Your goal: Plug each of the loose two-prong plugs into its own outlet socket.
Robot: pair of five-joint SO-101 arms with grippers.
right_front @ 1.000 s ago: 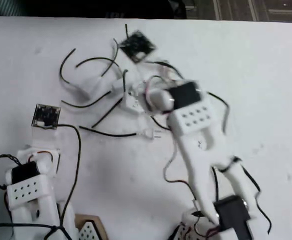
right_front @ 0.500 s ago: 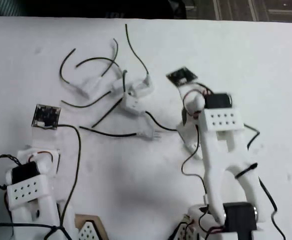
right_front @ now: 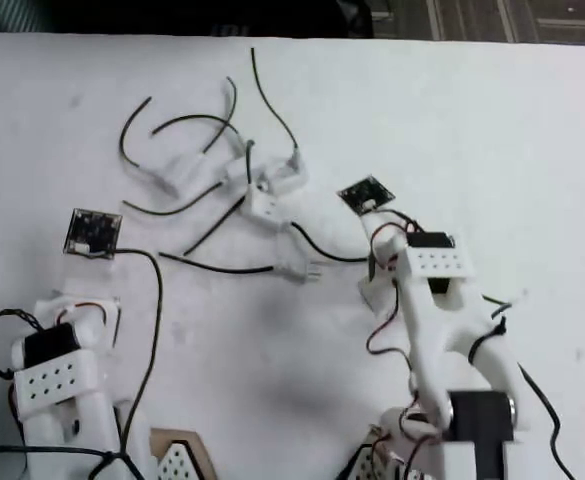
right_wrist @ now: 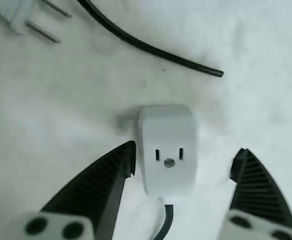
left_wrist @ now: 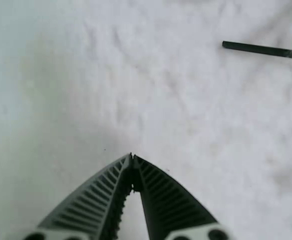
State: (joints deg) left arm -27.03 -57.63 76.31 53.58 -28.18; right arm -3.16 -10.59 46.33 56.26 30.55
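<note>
Outlet socket (right_wrist: 166,150), white, two slots over a round hole, lies inside my released right claw (right_wrist: 185,150); left claw (left_wrist: 132,159) clenched.

Everything sits on a broad white table (right_front: 532,150) with a faintly mottled, cloth-like surface that runs nearly edge to edge. Past its far edge lies a dark band of shadow (right_front: 172,15), with a pale striped patch (right_front: 7,15) in the far left corner and a greyish panelled surface crossed by thin lines (right_front: 492,18) off to the far right. At the near edge, left of centre, a small tan, wood-coloured piece (right_front: 162,438) with an angled outline pokes up from below.
</note>
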